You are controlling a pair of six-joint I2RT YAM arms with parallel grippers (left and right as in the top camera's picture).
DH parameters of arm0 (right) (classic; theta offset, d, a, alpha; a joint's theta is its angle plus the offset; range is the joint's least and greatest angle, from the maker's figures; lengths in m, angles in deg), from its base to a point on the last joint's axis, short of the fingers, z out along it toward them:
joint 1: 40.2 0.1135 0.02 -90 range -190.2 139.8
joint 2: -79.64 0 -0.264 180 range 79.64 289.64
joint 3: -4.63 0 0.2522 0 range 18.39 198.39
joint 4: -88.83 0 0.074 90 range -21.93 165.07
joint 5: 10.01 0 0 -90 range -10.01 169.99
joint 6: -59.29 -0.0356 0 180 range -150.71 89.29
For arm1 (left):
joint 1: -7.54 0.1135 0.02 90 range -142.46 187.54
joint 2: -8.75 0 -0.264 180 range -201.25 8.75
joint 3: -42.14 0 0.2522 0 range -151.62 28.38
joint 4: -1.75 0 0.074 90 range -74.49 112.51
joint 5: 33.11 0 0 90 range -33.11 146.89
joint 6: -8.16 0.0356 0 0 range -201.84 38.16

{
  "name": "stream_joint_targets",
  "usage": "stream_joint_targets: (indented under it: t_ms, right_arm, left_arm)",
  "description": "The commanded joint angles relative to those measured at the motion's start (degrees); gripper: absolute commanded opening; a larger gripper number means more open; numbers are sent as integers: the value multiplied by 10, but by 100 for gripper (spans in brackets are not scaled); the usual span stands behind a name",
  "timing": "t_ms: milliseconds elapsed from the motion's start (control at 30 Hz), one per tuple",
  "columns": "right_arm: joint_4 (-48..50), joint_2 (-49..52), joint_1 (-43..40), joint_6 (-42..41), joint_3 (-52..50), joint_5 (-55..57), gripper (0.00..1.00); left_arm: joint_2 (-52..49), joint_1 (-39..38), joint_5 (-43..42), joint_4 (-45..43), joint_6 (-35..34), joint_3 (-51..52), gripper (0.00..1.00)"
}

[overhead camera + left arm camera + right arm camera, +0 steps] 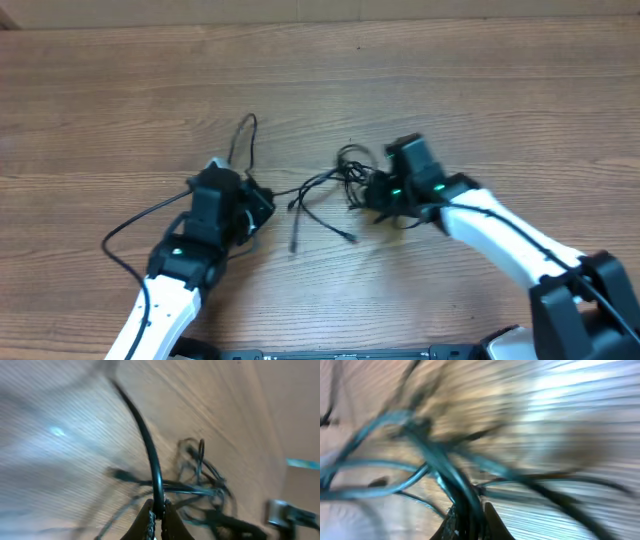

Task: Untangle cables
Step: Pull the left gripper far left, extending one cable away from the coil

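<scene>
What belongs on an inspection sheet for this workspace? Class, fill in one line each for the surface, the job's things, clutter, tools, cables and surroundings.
Surface: wooden table, brown grain.
Job's things: thin black cables knotted in a tangle mid-table, with loose plug ends trailing toward the near edge.
Clutter: nothing seen.
Tools: left tool shut on one strand of the cables; right tool shut on strands at the tangle.
Cables: apart from the job's cords, a black wire runs along the right arm.
Surroundings: nothing seen beyond the table.
</scene>
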Motion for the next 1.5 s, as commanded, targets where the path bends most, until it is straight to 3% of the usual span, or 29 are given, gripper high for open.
stream_joint_targets:
  t_ms: [0, 300, 633, 900, 1133, 1233, 1267, 1367, 1433, 1467]
  right_arm:
    - [-21, -36, -93, -15, -1, 69, 4]
    - [-91, -44, -285, -9, -1, 94, 4]
    - [-116, -44, -318, 37, -1, 95, 4]
    - [-116, -44, -318, 37, -1, 95, 5]
    - [-117, -44, -318, 37, -1, 95, 17]
    - [-117, -44, -318, 37, -1, 95, 30]
    - [-117, -44, -318, 37, -1, 95, 40]
    - [-117, -44, -318, 37, -1, 95, 84]
    - [-117, -44, -318, 37, -1, 95, 100]
    - [-117, -44, -318, 37, -1, 94, 100]
  left_arm:
    - [18, 57, 16, 37, 69, -14, 4]
    - [17, 198, -90, 49, 220, -51, 4]
    - [17, 359, -76, 210, 334, -200, 4]
    - [15, 531, -77, 309, 336, -358, 4]
    - [15, 602, -28, 339, 325, -409, 4]
    - [5, 609, 31, 350, 289, -409, 4]
    - [0, 610, 42, 355, 281, -409, 4]
    - [-19, 610, 66, 353, 253, -409, 4]
    - [-30, 610, 43, 324, 252, -409, 4]
    - [-33, 610, 22, 310, 252, -410, 4]
